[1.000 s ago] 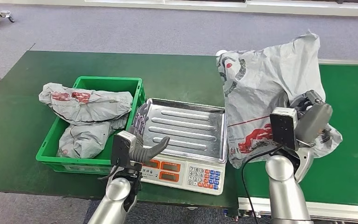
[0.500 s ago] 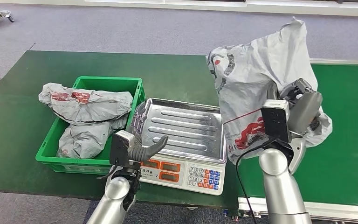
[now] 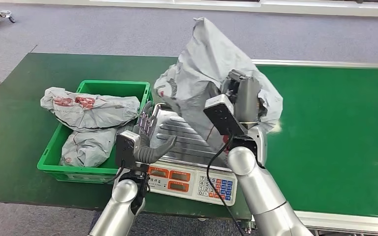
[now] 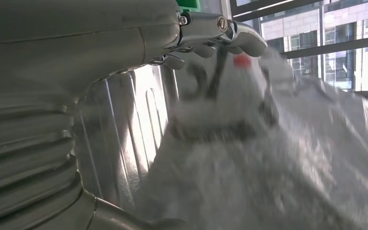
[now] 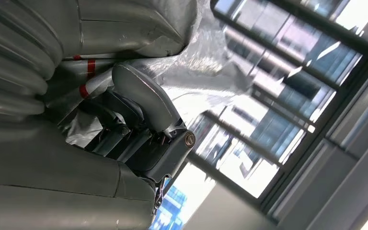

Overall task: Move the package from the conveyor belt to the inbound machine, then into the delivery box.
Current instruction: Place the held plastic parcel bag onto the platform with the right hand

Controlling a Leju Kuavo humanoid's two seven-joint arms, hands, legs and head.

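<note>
Conveyor belt (image 3: 339, 128): the green surface on my right; from here the stretch I see carries no parcel, so I judge the pick-up done.
Table (image 3: 15, 128): green top on my left, carrying the crate and the scale.
Package (image 3: 202, 73): the grey mailer bag is in the air, hanging over the far right part of the scale's tray, its lower end blurred in my left wrist view just above the metal; I cannot tell whether it touches.
Progress: I put us midway through the first leg; setting it down on the machine, then moving it to the box, are both left.
Inbound machine (image 3: 192, 182): I take the weighing scale with keypad to be this; its steel tray (image 3: 177, 132) holds nothing that I can see resting on it.
Delivery box (image 3: 142, 93): green crate just left of the scale, with two grey mailer bags (image 3: 91, 110) in it, one piled on the other.
Right hand (image 3: 243, 96): fingers closed into the package's plastic, gripping it.
Left hand (image 3: 147, 140): fingers spread, holding nothing, at the tray's near left corner.
</note>
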